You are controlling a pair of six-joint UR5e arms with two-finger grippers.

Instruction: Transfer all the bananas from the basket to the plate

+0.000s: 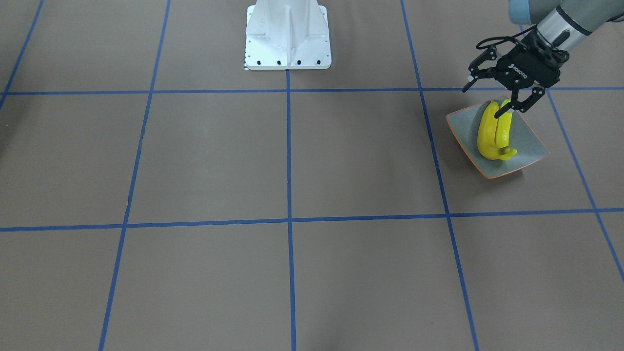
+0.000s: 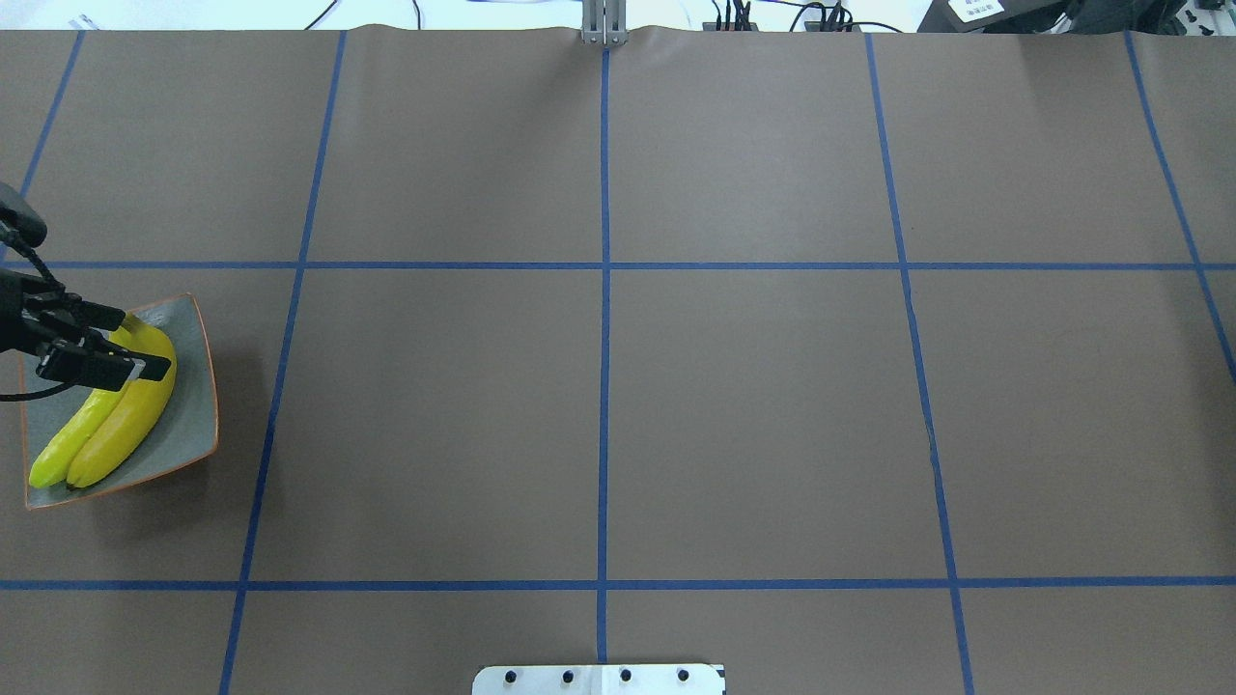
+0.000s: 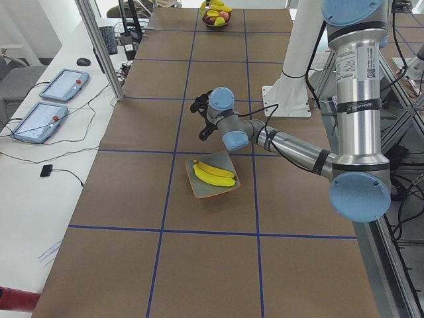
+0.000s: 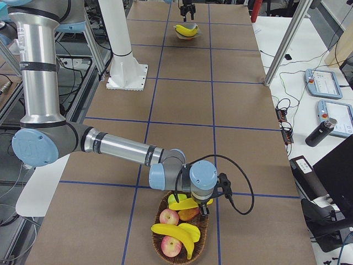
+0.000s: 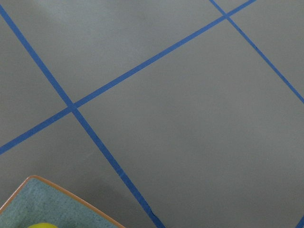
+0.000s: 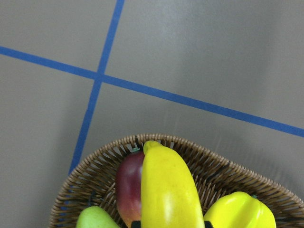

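Note:
Two yellow bananas (image 1: 490,134) lie side by side on the grey-green plate (image 1: 529,141) at the table's end on my left. My left gripper (image 1: 481,103) hangs open just above their far ends, holding nothing; the overhead view shows the left gripper (image 2: 135,340) over the plate (image 2: 188,386). At the other end, the wicker basket (image 4: 165,201) holds more bananas among the apples. My right gripper (image 4: 202,203) is above it, lifting a banana out. In the right wrist view a banana (image 6: 166,190) fills the centre, with dark fingertips (image 6: 135,223) against both its sides.
The basket (image 6: 223,166) also holds a dark red fruit (image 6: 127,187), a green fruit (image 6: 92,219) and another yellow piece (image 6: 240,211). The white robot base (image 1: 287,39) stands at mid-table. A side bench with tablets (image 3: 63,83) runs past the table's far edge.

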